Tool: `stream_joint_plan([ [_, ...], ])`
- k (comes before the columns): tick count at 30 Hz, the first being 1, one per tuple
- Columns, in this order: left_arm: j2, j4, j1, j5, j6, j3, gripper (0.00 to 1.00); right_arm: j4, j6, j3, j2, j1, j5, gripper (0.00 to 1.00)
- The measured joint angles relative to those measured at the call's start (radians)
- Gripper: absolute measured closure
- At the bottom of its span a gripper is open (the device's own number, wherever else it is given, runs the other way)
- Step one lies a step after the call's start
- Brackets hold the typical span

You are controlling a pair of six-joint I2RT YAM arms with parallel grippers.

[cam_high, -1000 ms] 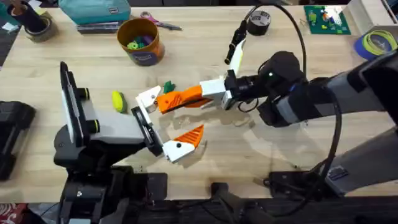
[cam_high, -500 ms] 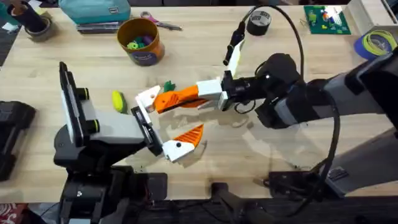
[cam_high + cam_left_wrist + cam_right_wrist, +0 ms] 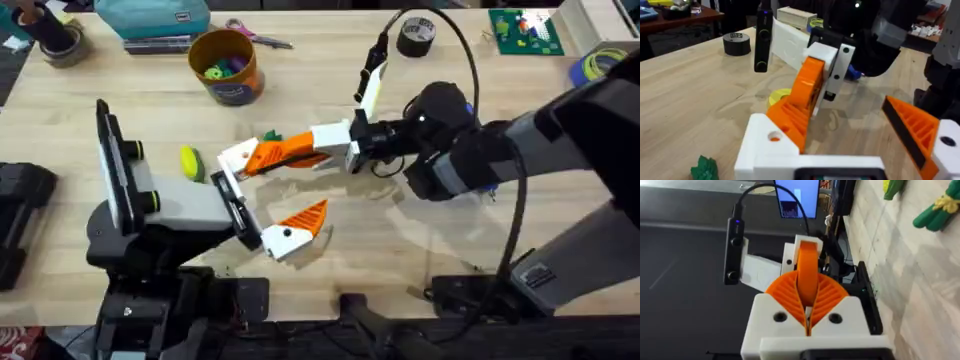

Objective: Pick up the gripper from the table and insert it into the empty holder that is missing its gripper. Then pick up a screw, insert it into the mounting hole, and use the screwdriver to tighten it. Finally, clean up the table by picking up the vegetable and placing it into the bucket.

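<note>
My right gripper (image 3: pixel 312 150) reaches in from the right and is shut on the orange ribbed gripper finger (image 3: pixel 262 160). The finger's tip rests against the white holder (image 3: pixel 238 157), the far jaw of my left gripper (image 3: pixel 275 192). The left gripper is open, and its near jaw carries its own orange pad (image 3: pixel 306 217). In the left wrist view the finger (image 3: pixel 805 97) leans on the holder (image 3: pixel 765 150) above a round hole. The green vegetable (image 3: pixel 270 139) lies just behind the holder. The mustard bucket (image 3: pixel 226 66) stands at the back left. The screwdriver is hidden.
A yellow piece (image 3: pixel 188 162) lies left of the holder. A black tape roll (image 3: pixel 416 37), scissors (image 3: pixel 258 38), a teal case (image 3: pixel 150 15) and a blue tape roll (image 3: pixel 603 68) line the back. A yellow ring (image 3: pixel 777 96) lies under the right gripper.
My right arm has moved left with the orange finger, bringing its tip closer onto the white holder. The left arm has not moved.
</note>
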Motion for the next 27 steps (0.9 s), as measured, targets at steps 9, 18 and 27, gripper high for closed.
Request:
stream_joint_plan([
  [9, 0.000, 0.000, 0.000, -0.004, 0.000, 0.000, 0.015, -0.004, 0.005, 0.028, 0.014, 0.003, -0.005, 0.993],
  [18, 0.000, 0.000, 0.001, 0.000, 0.001, 0.000, 0.016, -0.011, 0.008, 0.041, 0.017, 0.024, -0.005, 0.993],
  [27, 0.000, 0.001, 0.001, 0.000, 0.009, 0.000, 0.016, -0.030, 0.007, 0.068, 0.019, 0.025, -0.042, 0.993],
])
